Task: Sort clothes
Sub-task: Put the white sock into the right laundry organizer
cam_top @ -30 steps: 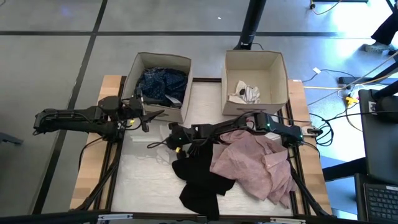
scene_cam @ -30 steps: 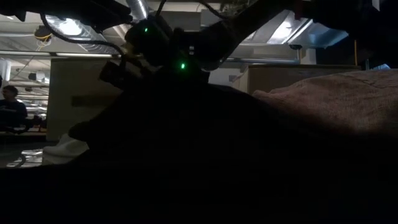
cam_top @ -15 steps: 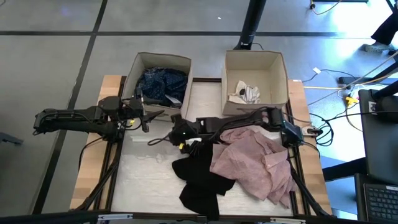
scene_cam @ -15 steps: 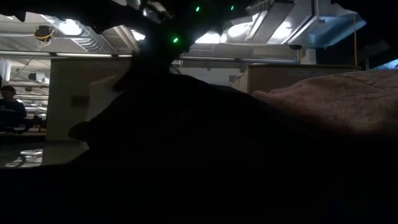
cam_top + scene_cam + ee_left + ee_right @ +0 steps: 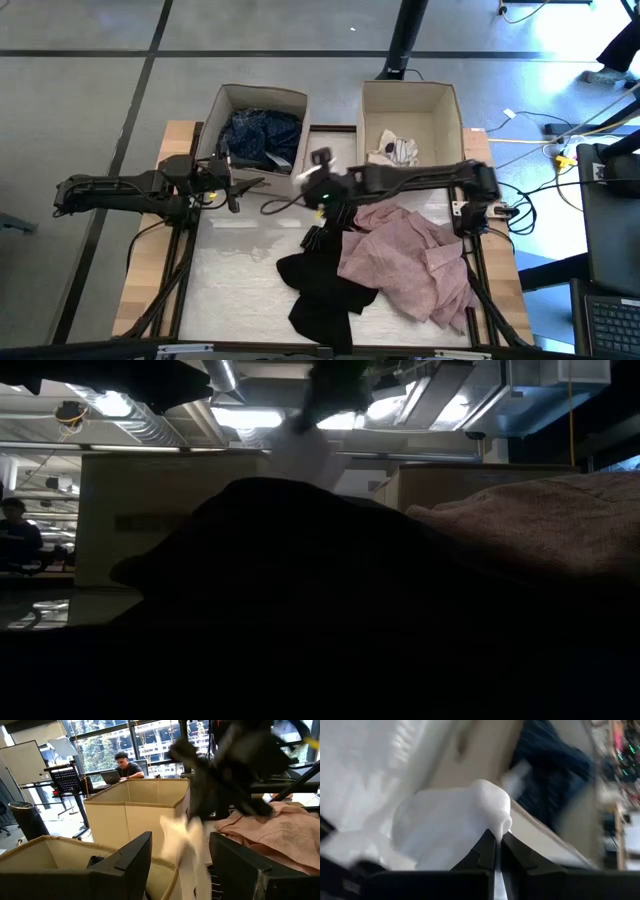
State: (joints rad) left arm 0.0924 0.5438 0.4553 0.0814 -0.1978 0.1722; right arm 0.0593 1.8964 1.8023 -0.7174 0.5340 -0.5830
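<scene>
Right gripper [image 5: 318, 184] lifted white piece [image 5: 452, 827], jaws pinched

Right end effector [image 5: 312, 178] raised, pinched closed; left end effector [image 5: 255, 185] parted, high

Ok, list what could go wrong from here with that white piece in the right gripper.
1. The right gripper pinches only an edge of the white cloth, so it may slip out in transit.
2. It hangs near the dark-clothes box, not the box with whites, so it could drop into the wrong one.
3. The black garment lies just below and might snag.
</scene>
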